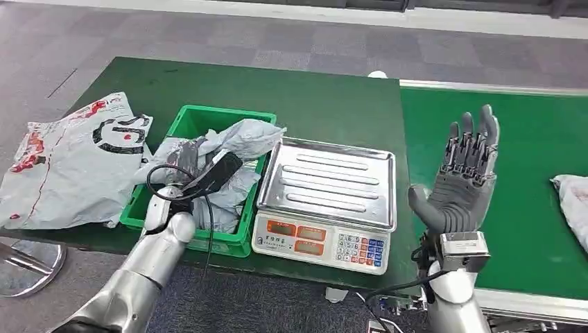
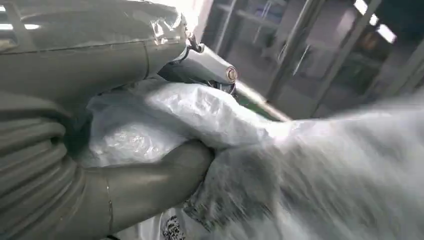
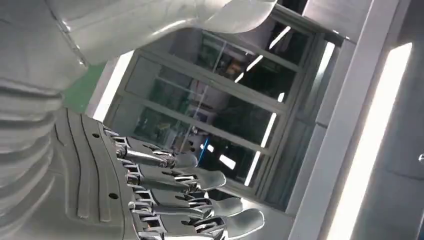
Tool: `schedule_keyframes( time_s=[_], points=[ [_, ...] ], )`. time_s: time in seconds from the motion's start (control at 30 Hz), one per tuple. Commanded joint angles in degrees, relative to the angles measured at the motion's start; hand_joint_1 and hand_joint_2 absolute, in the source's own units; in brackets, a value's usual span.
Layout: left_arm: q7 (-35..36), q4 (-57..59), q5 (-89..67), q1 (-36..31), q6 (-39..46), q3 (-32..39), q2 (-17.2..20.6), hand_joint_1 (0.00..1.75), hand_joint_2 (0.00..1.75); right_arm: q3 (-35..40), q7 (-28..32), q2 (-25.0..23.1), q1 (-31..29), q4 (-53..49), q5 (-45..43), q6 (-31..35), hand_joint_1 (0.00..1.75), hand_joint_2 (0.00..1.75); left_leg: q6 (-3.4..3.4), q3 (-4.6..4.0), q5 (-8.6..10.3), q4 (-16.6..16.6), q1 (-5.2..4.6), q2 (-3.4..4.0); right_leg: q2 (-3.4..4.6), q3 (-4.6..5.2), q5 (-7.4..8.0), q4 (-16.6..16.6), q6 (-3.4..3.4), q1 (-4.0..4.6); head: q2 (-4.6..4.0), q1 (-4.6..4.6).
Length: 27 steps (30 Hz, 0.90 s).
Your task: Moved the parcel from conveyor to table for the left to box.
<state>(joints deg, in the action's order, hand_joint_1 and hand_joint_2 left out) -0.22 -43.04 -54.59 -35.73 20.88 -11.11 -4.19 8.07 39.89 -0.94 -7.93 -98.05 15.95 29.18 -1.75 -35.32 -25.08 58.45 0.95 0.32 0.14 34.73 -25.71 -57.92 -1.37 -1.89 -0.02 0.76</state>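
A crumpled grey plastic parcel (image 1: 246, 137) lies over the green box (image 1: 201, 114) on the table's left part. My left hand (image 1: 213, 171) reaches into the box and grips this parcel; in the left wrist view the thumb and fingers of the left hand (image 2: 150, 175) wrap around the parcel's white-grey plastic (image 2: 200, 115). My right hand (image 1: 464, 177) is raised upright at the near edge of the green conveyor (image 1: 534, 139), fingers spread and holding nothing. The right wrist view shows the right hand (image 3: 150, 180) with straight fingers against the room behind.
A steel-topped weighing scale (image 1: 326, 182) stands between the box and the conveyor. A large flat grey bag with red and black print (image 1: 69, 159) covers the left end of the green table (image 1: 312, 97). Another pale parcel (image 1: 574, 202) lies on the conveyor at the right edge.
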Motion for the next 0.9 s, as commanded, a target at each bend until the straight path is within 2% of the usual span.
schedule_keyframes(
  time_s=[0.03,0.2,0.23,0.27,0.3,0.37,0.4,0.47,0.53,0.57,0.6,0.67,0.77,0.8,0.9],
  points=[
    [2.93,12.87,-5.06,-4.46,-10.05,6.8,3.09,1.75,1.75,-6.37,0.09,-4.75,0.42,-0.11,1.41,-1.84,0.0,1.75,0.08,0.26,-0.06,-0.13,0.04,0.11,0.12,-0.21,-0.01,0.13,0.19,0.07,0.0,0.0],
    [0.39,13.9,-7.24,-4.85,-15.55,5.01,0.79,1.75,1.75,-7.3,-0.11,-5.4,-0.05,-0.1,2.14,-2.29,0.0,1.75,0.06,0.22,-0.06,-0.12,0.03,-0.01,0.0,-0.16,-0.03,0.1,0.22,0.06,0.0,0.0],
    [-0.4,13.67,-7.02,-4.97,-16.14,4.84,-0.06,1.68,1.75,-7.4,-0.2,-5.41,-0.25,-0.11,2.15,-2.32,0.0,1.75,0.08,0.24,-0.04,-0.16,0.02,-0.03,-0.02,-0.19,-0.03,0.14,0.24,0.07,0.0,0.02],
    [-1.3,13.37,-6.77,-4.85,-16.11,4.75,-0.58,0.17,1.75,-7.52,-0.23,-5.42,-0.33,-0.17,2.15,-2.27,0.0,1.75,0.1,0.25,-0.04,-0.16,0.06,-0.06,-0.05,-0.22,-0.01,0.19,0.25,0.11,0.0,0.02],
    [-2.53,12.75,-6.12,-4.66,-16.17,4.98,-1.04,0.0,1.75,-7.74,-0.37,-5.56,-0.29,-0.34,2.11,-2.21,0.0,1.75,0.12,0.3,-0.03,-0.21,0.05,-0.06,-0.05,-0.27,-0.01,0.24,0.27,0.11,0.0,0.02],
    [-5.82,9.91,-2.87,-3.74,-16.88,5.89,-2.5,0.0,1.75,-8.18,-0.57,-5.68,0.15,-0.98,2.21,-2.36,0.0,1.75,0.1,0.18,-0.03,-0.08,0.02,-0.18,-0.17,-0.21,-0.06,0.13,0.15,0.06,0.0,0.02],
    [-8.03,7.7,-0.45,-2.83,-14.32,7.17,-3.17,0.0,1.75,-8.32,-0.57,-5.82,0.41,-1.26,2.27,-2.27,0.0,1.75,0.11,0.23,-0.04,-0.12,0.01,-0.11,-0.11,-0.23,-0.05,0.16,0.18,0.06,0.0,0.0],
    [-8.14,5.05,0.33,-1.97,-13.35,6.91,-3.29,0.0,1.75,-8.36,-0.5,-5.89,0.88,-1.75,2.35,-2.31,0.0,1.75,0.08,0.14,-0.03,-0.06,-0.01,-0.19,-0.19,-0.19,-0.08,0.09,0.13,0.01,0.0,0.02],
    [-11.44,0.85,4.28,-0.17,-11.18,8.03,-3.58,0.0,1.75,-8.35,-0.46,-6.08,0.95,-2.01,2.24,-2.47,0.0,1.75,0.15,0.21,-0.04,-0.1,0.04,-0.28,-0.31,-0.35,-0.08,0.2,0.18,0.08,0.0,0.0],
    [-11.87,-0.29,4.71,0.26,-10.44,7.84,-3.48,0.0,1.75,-8.33,-0.44,-6.13,0.91,-2.03,2.18,-2.54,0.0,1.75,0.08,0.09,-0.03,-0.03,0.0,-0.24,-0.26,-0.2,-0.06,0.07,0.11,0.02,0.0,0.0],
    [-13.59,-3.48,6.7,1.7,-5.96,8.7,-3.77,0.0,1.75,-8.25,-0.47,-6.11,0.91,-2.07,1.79,-3.09,0.0,1.75,0.1,0.14,-0.05,-0.04,0.03,-0.21,-0.23,-0.24,-0.06,0.1,0.16,0.05,0.0,0.0],
    [-13.56,-4.07,6.99,2.01,-6.09,8.36,-3.35,0.0,1.75,-8.27,-0.46,-6.19,0.88,-2.06,1.75,-3.09,0.0,1.75,0.08,0.09,-0.05,-0.03,0.0,-0.17,-0.17,-0.15,-0.05,0.05,0.13,0.02,0.0,0.0],
    [-16.15,-9.52,11.01,4.65,-1.68,8.91,-3.23,0.0,1.75,-8.22,-0.45,-6.2,0.65,-1.79,1.14,-3.69,0.0,1.75,0.11,0.22,-0.09,-0.11,0.02,-0.13,-0.12,-0.24,-0.07,0.13,0.22,0.06,0.0,0.02],
    [-18.32,-11.93,13.01,5.73,3.04,9.47,-3.46,0.0,0.0,-8.06,-0.49,-6.1,0.53,-1.63,0.93,-3.77,0.0,1.75,0.1,0.18,-0.08,-0.09,0.0,-0.14,-0.13,-0.2,-0.07,0.1,0.19,0.03,0.0,0.0],
    [-20.66,-14.5,15.91,7.12,8.22,9.17,-2.96,0.0,0.0,-7.67,-0.44,-5.71,0.3,-1.16,0.67,-3.27,0.0,1.75,0.07,0.14,-0.09,-0.07,0.0,-0.09,-0.09,-0.13,-0.08,0.07,0.16,0.04,0.0,0.02]
  ],
)
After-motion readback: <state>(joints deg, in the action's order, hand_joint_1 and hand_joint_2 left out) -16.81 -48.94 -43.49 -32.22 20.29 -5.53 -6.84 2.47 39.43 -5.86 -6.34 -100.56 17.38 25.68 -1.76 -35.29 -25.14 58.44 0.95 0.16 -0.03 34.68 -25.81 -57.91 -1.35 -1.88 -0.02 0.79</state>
